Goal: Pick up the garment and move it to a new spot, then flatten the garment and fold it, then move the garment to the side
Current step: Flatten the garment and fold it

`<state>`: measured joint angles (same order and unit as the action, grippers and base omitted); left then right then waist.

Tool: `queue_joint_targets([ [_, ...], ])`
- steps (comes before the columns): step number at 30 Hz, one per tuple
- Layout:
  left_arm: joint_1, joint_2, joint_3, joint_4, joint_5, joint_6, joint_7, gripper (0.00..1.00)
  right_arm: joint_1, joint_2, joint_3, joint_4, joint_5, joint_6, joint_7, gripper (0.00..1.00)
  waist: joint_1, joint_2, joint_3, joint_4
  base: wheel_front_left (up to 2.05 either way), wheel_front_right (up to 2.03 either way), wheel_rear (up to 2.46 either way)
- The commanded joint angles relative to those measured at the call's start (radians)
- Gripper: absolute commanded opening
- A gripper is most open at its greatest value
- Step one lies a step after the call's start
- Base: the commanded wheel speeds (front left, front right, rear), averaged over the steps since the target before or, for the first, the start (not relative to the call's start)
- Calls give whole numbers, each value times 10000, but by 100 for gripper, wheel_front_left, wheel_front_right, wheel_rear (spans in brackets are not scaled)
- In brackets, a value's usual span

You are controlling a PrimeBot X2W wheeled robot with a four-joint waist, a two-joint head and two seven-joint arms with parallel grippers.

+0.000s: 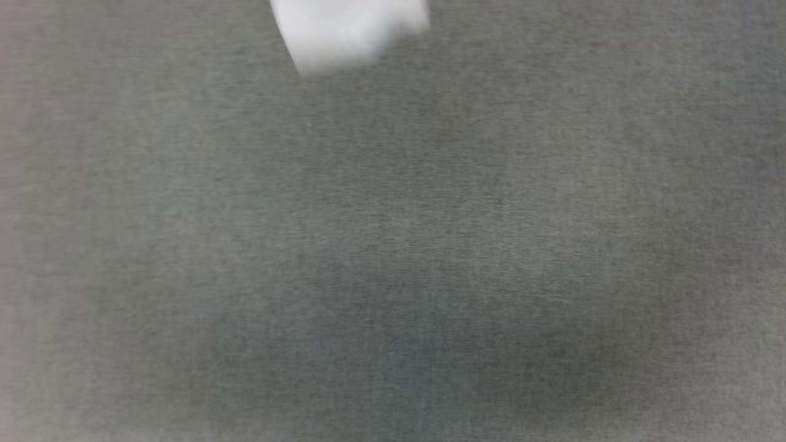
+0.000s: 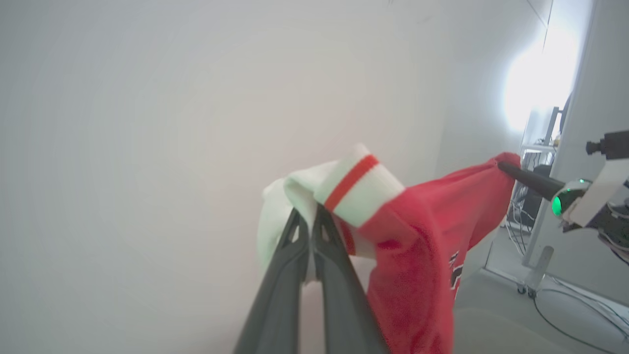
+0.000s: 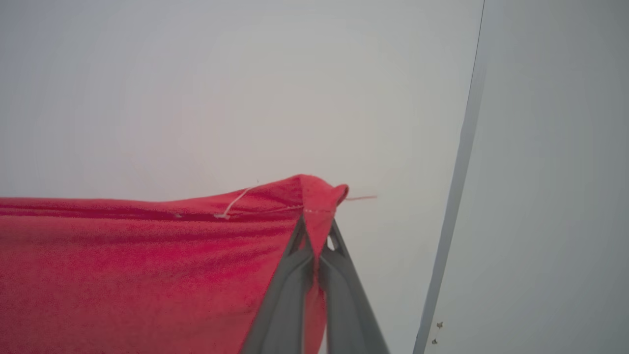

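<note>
The garment [image 2: 417, 246] is a red T-shirt with white sleeves, held up in the air between both arms. My left gripper [image 2: 308, 216] is shut on its white sleeve, whose red-striped cuff [image 2: 356, 184] folds over beside the fingers. In the left wrist view the other arm's dark fingertip [image 2: 511, 172] pinches a red corner at the right. Seen from the right wrist, my right gripper [image 3: 317, 228] is shut on a red hem corner of the garment [image 3: 147, 265], and the cloth stretches away to the left with a loose thread hanging. In the head view a white patch [image 1: 350, 31] shows at the top edge, too blurred to name.
The head view looks down on a blurred grey surface [image 1: 393, 245]. A pale wall [image 2: 147, 147] stands behind the shirt. A white panel on castors [image 2: 535, 275] and floor cables lie at the right of the left wrist view. A wall seam [image 3: 457, 172] runs down the right wrist view.
</note>
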<state>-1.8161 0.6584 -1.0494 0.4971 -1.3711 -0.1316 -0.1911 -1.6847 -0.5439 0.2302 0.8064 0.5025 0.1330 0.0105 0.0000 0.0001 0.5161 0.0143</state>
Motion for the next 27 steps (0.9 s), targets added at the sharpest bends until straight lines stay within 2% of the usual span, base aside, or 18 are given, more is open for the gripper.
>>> queue_joint_targets([
  [1,-109,-67,121,341,-81,25,-224,0,-86,-1,-168,291,-137,-43,-224,0,0,-1,273,-375,0,0,0],
  [4,52,-289,187,546,-289,25,-514,0,123,153,-78,725,-299,-43,-539,0,0,-1,256,-447,0,0,0],
  [9,1216,-215,-417,-91,-595,25,-616,0,1081,232,563,994,-164,-40,-708,0,0,-1,209,-430,0,0,0],
  [14,3373,298,-1129,-1375,-566,24,-738,0,3092,4,1533,520,562,-37,-829,0,0,-1,29,-382,0,0,0],
  [18,5479,573,-621,-2469,-51,19,-743,0,5152,-569,2372,-576,1509,-35,-503,0,0,-1,-156,-284,0,0,0],
  [21,7008,713,-149,-3127,520,18,-745,0,6780,-1242,2720,-1693,2281,-35,-108,0,0,-1,-337,-233,0,0,0],
  [27,9755,989,830,-4468,1785,16,-747,0,9797,-2412,2398,-4038,3486,-34,690,0,0,-1,-717,-248,0,0,0],
])
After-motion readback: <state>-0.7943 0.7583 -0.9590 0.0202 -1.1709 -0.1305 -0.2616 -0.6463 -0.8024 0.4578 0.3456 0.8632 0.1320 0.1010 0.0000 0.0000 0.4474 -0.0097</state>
